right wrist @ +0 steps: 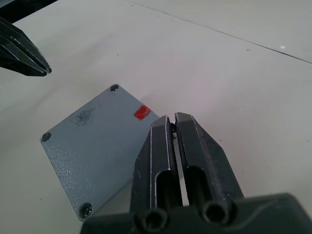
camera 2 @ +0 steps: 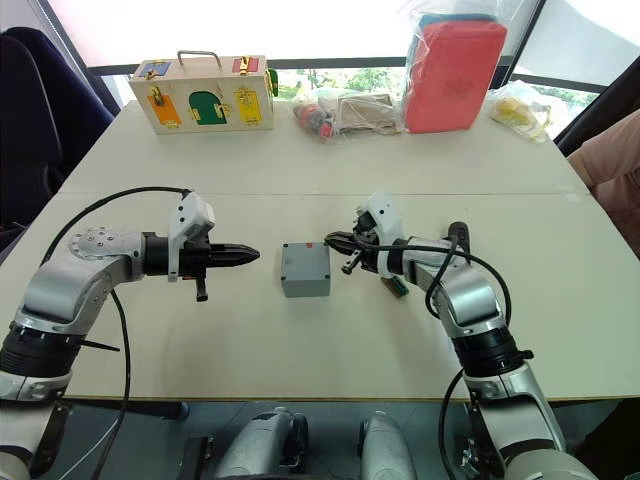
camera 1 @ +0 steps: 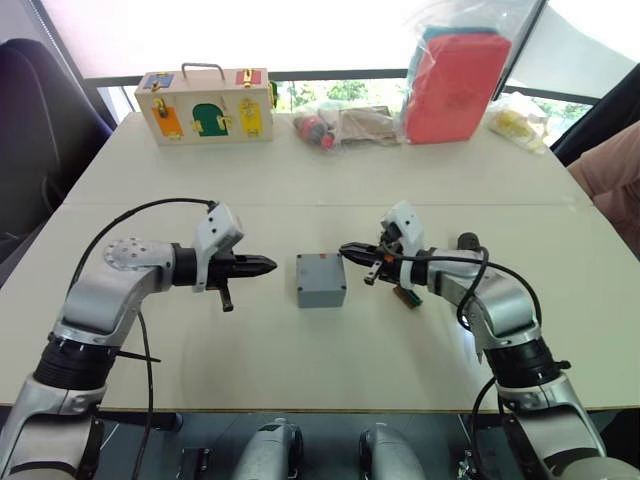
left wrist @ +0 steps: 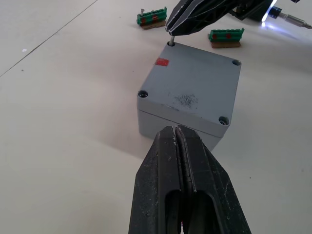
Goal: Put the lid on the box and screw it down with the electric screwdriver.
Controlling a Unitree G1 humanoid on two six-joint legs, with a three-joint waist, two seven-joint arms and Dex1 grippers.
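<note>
Lid (left wrist: 190,80) sits on the box (camera 1: 321,281) at frame centre in the left eye view. Left gripper (camera 1: 266,265), fingers pressed together, hovers just left of it, apart. Right gripper (camera 1: 347,250) pinches a small screw (left wrist: 171,38) over the lid's corner hole. Electric screwdriver (left wrist: 273,12) lies beyond, upper right in the left wrist view.

Both arms are showing silver-grey metal shells with small screw holes, joined by black ring segments at the joints. Loose black cables are looping over each forearm. White camera housings are sitting on the wrists. The left gripper (camera 1: 262,266) and right gripper (camera 1: 350,250) are wearing black, tapered fingers, possibly of textured plastic.
</note>
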